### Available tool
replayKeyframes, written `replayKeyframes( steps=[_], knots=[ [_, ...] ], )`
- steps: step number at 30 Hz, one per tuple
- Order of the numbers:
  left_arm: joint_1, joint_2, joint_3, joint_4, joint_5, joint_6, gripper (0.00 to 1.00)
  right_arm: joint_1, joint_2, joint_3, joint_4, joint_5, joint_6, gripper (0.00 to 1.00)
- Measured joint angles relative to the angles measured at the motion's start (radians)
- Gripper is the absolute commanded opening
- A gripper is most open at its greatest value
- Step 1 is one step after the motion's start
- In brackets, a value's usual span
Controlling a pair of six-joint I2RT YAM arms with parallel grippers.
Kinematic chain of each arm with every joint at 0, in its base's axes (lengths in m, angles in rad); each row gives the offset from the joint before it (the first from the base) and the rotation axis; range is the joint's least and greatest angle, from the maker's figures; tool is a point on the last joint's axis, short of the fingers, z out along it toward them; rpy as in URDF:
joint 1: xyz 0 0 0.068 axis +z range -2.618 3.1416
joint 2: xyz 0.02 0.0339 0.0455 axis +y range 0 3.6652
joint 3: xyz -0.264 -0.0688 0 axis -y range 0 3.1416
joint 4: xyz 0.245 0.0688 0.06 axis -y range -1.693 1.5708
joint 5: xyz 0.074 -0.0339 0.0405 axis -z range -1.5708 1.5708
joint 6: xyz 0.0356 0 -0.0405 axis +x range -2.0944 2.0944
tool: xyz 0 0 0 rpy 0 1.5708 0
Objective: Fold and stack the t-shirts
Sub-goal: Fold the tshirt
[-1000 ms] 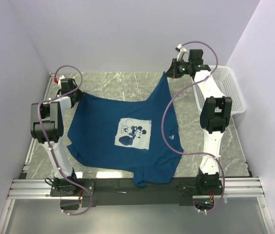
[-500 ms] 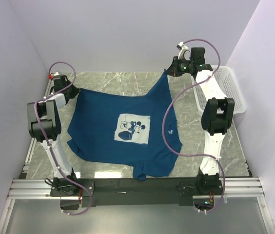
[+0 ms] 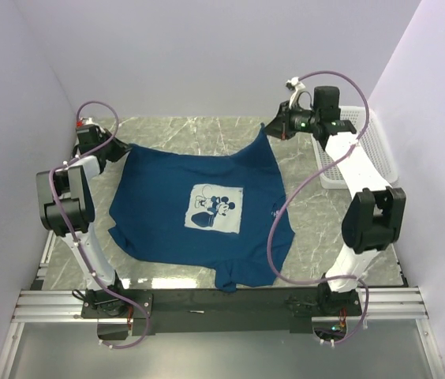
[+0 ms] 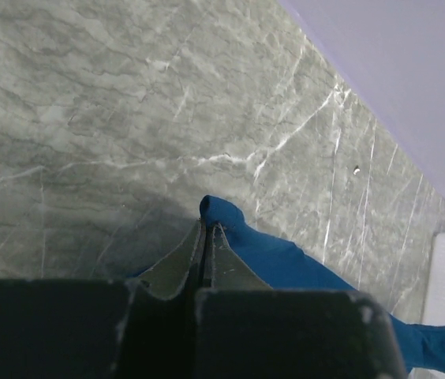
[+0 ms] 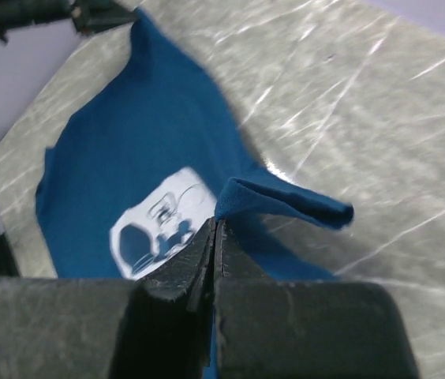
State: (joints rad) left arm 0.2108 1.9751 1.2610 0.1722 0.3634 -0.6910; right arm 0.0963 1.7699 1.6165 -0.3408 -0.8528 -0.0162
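Dark blue short-sleeved t-shirt (image 3: 199,213), soft matte cotton, spread print-up across the middle of a grey marble-veined tabletop (image 3: 199,130), glossy, with white streaks. White square patch with blue cartoon print (image 3: 215,209) on the chest, roughly centred. Cloth mostly flat, rippled along the left edge, near lower corner overlapping the black front strip of the table. Two far corners drawn out into points. Far-left point pinched in left gripper (image 3: 117,147): thin grey tapered fingers (image 4: 177,268) pressed together, clamped on a small rounded nub of blue fabric, low over the stone. Far-right point pinched in right gripper (image 3: 272,126): dark scuffed jaws closed flat on a folded-over flap of the same fabric, held off the table, with cloth tented in a ridge toward it. White plastic mesh basket (image 3: 364,146), rectangular, at the right edge of the table, partly behind the white-and-black right arm (image 3: 349,154), apart from the shirt. Purple cables (image 3: 270,237) looping in smooth arcs off each wrist; right-hand loop crossing over the right side of the shirt in the top view. Plain pale lilac walls (image 3: 207,55) on three sides. Ribbed aluminium rail (image 3: 222,304) along the near edge, under both bases.
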Motion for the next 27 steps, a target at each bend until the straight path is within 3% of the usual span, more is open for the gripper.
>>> replayKeyframes(
  steps=[17,27],
  knots=[
    [0.055,-0.146,-0.201,0.018,0.008,0.016,0.00,0.024,-0.142,-0.212,-0.042,0.019,-0.093,0.00],
    [0.079,-0.161,-0.206,-0.005,0.004,0.018,0.00,0.024,-0.233,-0.285,-0.046,0.039,-0.120,0.00]
  ],
)
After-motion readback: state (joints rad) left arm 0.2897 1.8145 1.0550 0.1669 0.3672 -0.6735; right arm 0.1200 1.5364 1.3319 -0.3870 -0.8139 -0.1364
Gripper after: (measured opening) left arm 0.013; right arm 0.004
